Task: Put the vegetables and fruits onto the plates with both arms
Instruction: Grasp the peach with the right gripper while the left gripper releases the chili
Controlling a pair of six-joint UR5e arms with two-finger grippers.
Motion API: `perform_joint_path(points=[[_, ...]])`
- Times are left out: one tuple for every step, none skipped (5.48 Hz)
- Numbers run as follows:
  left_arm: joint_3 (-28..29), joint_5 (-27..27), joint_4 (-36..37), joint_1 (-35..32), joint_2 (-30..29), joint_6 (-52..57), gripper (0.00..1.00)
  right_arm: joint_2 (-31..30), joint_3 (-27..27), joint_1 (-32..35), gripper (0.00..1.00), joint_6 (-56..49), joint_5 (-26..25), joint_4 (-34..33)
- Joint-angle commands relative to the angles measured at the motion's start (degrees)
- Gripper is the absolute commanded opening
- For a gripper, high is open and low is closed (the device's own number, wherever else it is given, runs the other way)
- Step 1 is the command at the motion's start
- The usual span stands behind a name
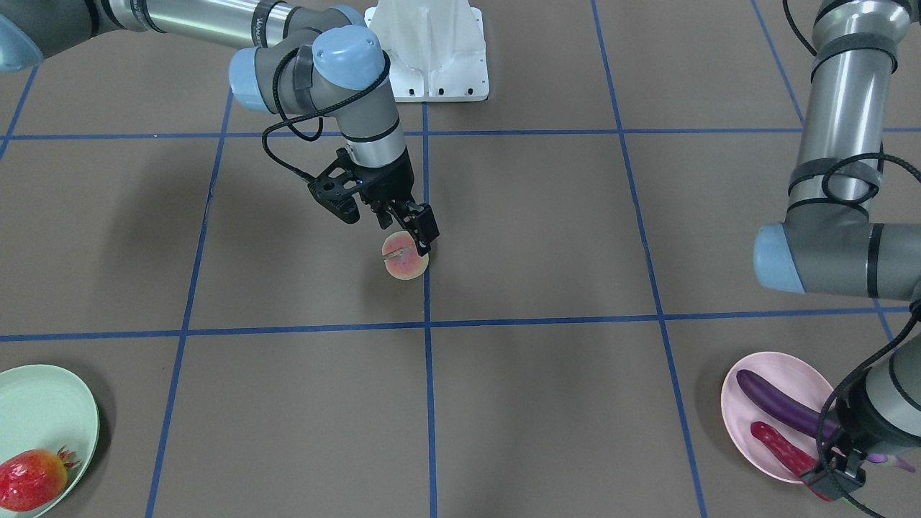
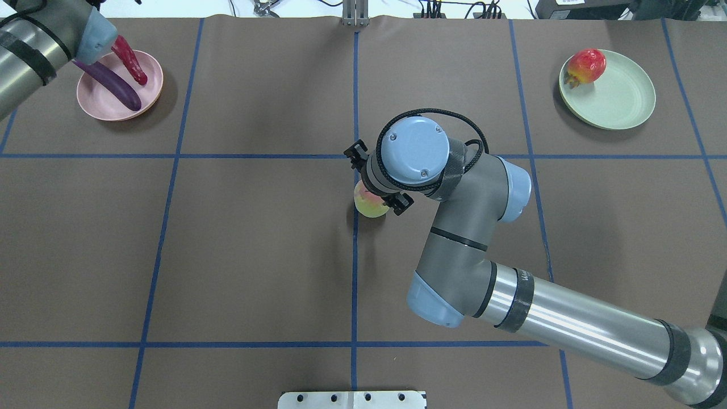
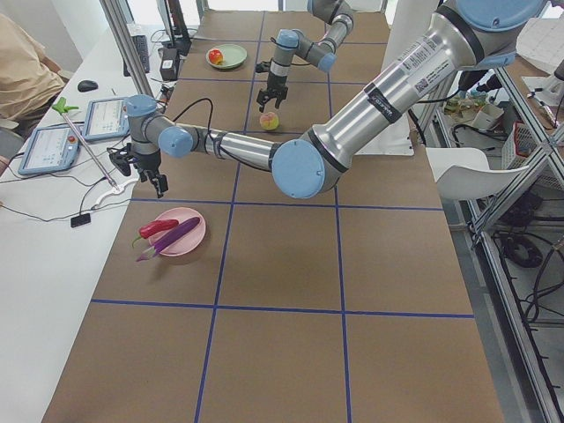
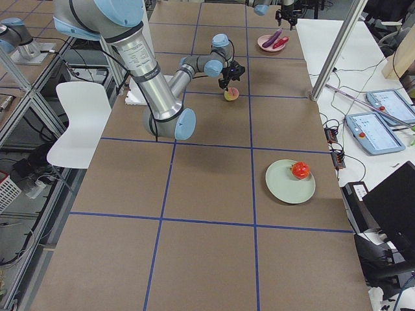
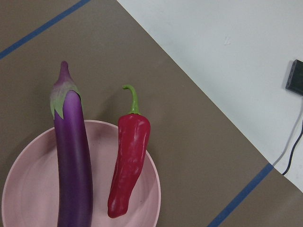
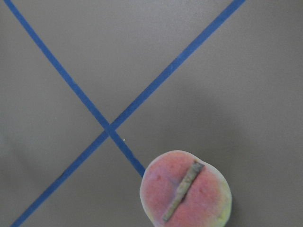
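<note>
The peach (image 1: 406, 263) lies on the brown table near the middle, by a blue tape line; it also shows in the overhead view (image 2: 369, 205) and the right wrist view (image 6: 187, 194). My right gripper (image 1: 411, 232) hangs just above it, jaws open, holding nothing. The eggplant (image 1: 781, 406) and the red chili (image 1: 781, 446) lie side by side on the pink plate (image 1: 799, 374); the left wrist view shows both (image 5: 73, 165) (image 5: 129, 161). My left gripper (image 1: 835, 482) hovers over the plate's edge, open and empty. The pomegranate-like fruit (image 1: 32, 478) sits on the mint green plate (image 1: 36, 410).
The white robot base (image 1: 432, 50) stands at the table's robot side. Blue tape lines grid the brown table. A white side table with tablets and cables runs past the pink plate (image 3: 53, 220). The plates stand at opposite far corners (image 2: 99, 108) (image 2: 619, 96).
</note>
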Motion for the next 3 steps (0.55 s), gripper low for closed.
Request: perform_joint_path(points=[[-8.25,-6.34,2.62,0.13,2.55,-0.34,1.00,0.88,-2.05,-0.04,1.00,0.79,-0.37,-0.26],[-8.82,-6.19,3.59,0.56,2.56,-0.52,1.00,1.22,-3.44,-0.04,1.00,0.70,-0.28,-0.09],[-8.82,-6.10,3.68,0.83,2.47,-0.61,1.00,1.66,-5.55,-0.13,1.00,0.78,-0.19,-0.09]])
